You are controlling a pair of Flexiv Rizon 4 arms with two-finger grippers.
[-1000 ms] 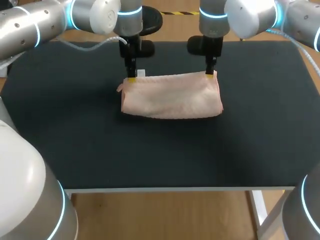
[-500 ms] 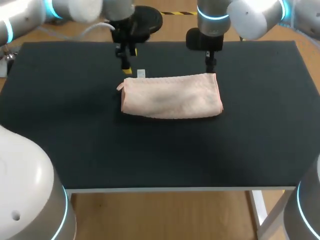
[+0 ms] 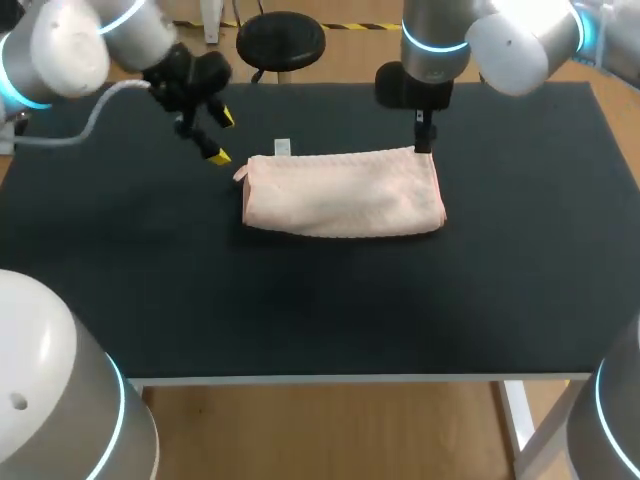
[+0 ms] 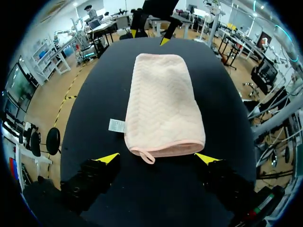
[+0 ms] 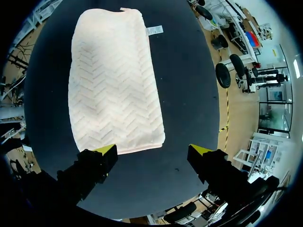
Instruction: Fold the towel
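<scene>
head view: nearest the robot runs a broad bare stretch of the black bench (image 3: 300, 310), its front edge pale. past that, about mid-bench, the towel (image 3: 343, 194) lies flat, a pink folded oblong with its long side running across. a small white label (image 3: 282, 147) pokes out from its far edge near the left end. the left tool (image 3: 222, 137) hangs beyond the towel's far left corner, apart from the cloth and tilted, its yellow tips spread and grasping nothing. the right tool (image 3: 424, 145) stands over the far right corner, its tips too small to make out there. left wrist view: the towel's short end, with a little loop (image 4: 148, 157) at the hem, lies just ahead of the released fingers (image 4: 108, 159), untouched, and the right tool shows past the towel's far end. right wrist view: that tool is released too, fingers wide, the towel's other short hem just ahead of them on the dark bench.
</scene>
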